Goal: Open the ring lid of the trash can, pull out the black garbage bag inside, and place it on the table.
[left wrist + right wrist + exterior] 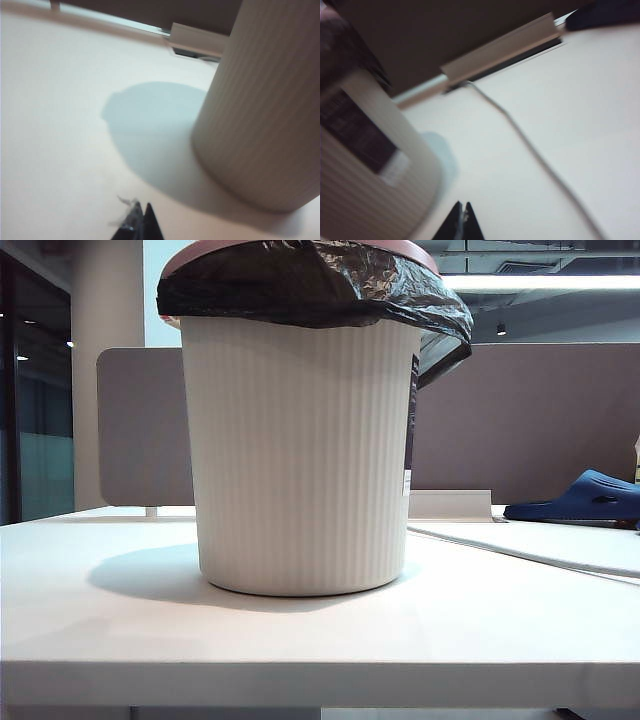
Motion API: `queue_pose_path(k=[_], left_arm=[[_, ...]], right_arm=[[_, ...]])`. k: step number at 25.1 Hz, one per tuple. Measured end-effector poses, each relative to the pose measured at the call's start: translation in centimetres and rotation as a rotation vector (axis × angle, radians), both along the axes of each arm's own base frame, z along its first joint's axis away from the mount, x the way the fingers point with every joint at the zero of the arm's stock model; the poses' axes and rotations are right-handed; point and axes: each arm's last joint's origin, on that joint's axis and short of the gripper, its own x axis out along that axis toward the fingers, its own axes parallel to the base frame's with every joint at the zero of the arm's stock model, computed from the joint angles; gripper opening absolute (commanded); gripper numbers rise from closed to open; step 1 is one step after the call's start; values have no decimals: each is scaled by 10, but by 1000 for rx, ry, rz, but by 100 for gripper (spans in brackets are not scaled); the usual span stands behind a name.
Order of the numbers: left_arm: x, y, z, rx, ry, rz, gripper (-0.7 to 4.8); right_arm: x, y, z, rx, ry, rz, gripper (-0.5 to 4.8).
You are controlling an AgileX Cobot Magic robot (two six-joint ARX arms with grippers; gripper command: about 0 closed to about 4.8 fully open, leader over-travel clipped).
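The table point(90, 630) spreads wide and white under me, and the trash can point(300, 455) stands upright near its middle, close to the front edge. The black garbage bag point(320, 285) is folded out over the can's rim and hangs lower on the right side. The ring lid point(215, 252) sits on top, pinning the bag; only a thin pink arc of it shows.

Neither of my arms shows in the outside view. My left claw point(141, 212) hangs low over the table on the can's left, tips pressed together and holding nothing. My right claw point(462, 214) is low on the can's right, by the dark label strip point(355, 132), its tips together too, empty.

Nothing is started yet. To lift the ring well, I think I should spread both claws, rise to rim height, and take the hoop from opposite sides, lifting evenly so the can stays put and the thin bag is not pinched.
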Motion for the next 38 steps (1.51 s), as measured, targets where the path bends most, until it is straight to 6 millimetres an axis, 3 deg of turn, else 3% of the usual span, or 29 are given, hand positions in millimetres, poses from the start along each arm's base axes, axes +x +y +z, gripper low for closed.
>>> queue_pose_path(k=[7, 12, 15, 19, 26, 29, 33, 38], left_arm=[[0, -1, 2, -251, 61, -10, -6], [-2, -6, 13, -284, -24, -215, -6], [-4, -8, 22, -340, -78, -309, -6], [-7, -9, 34, -361, -111, -350, -6], [-17, -10, 60, -279, -182, -494, -5], [-29, -9, 87, -246, -228, -531, -5], [-45, -6, 127, -197, -271, -539, -2], [-48, -7, 182, -113, -250, -579, 2]], right_arm=[[-8, 6, 34, 187, -153, 251, -6], [-25, 6, 84, 265, -248, 286, -6], [-27, 6, 113, 367, -196, 300, -6], [0, 9, 144, 412, -42, 380, -6], [74, 14, 163, 448, 139, 452, -6], [102, 29, 165, 480, 184, 557, -6], [124, 57, 163, 490, 217, 671, -5], [139, 71, 152, 501, 263, 651, 7]])
